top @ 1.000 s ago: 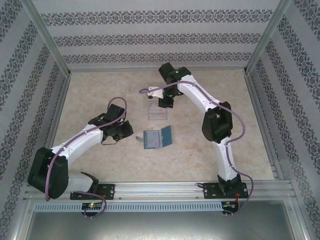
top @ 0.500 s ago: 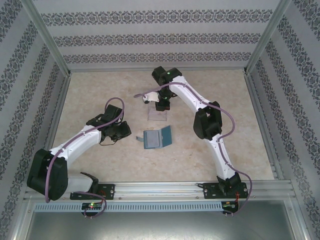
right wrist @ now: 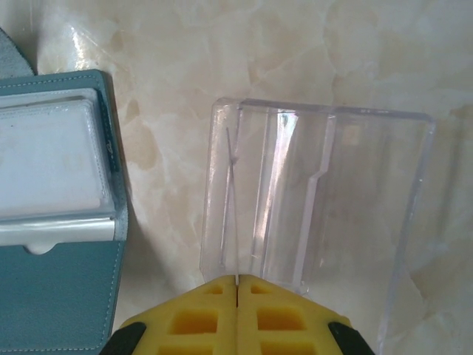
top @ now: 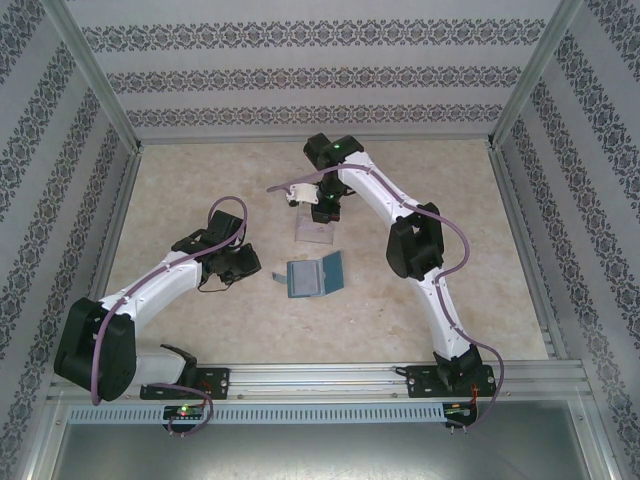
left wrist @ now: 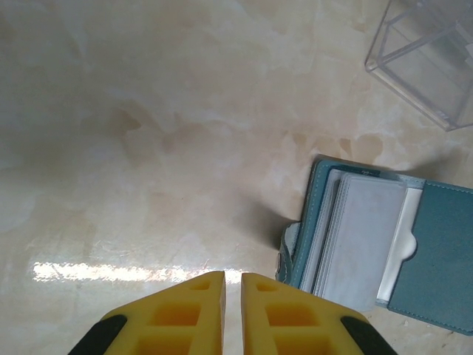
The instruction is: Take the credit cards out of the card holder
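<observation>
The right pincer [right wrist: 236, 281] has swung in over the last second. From above, it has slid toward 8 o'clock and come down onto the clear tray [top: 315, 235], with the elbow folding in behind it. I read that as a delivery run to the tray and not a fresh reach for the wallet.

Its jaws are clenched tight, with no daylight between the yellow fingers. In the right wrist view a thin pale line runs from that seam up into the tray's [right wrist: 325, 112] left slot. It could be a card edge-on or just a tray wall, and I cannot tell which.

Out at 6 o'clock from it in the top view, the card holder [top: 313, 275] lies open on the table [top: 200, 180], close to the tray. Its pocket still carries a pale stack that I take for the credit cards [right wrist: 44, 170], so the emptying is not finished.

The left pincer [left wrist: 232, 277] has barely stirred. Its jaws are only a sliver apart, holding nothing and touching nothing. The holder [left wrist: 436, 259] sits at its 3 o'clock, close but apart. The card stack [left wrist: 362, 237] shows in the pocket, and the tray [left wrist: 425, 52] is off at 1 o'clock.
</observation>
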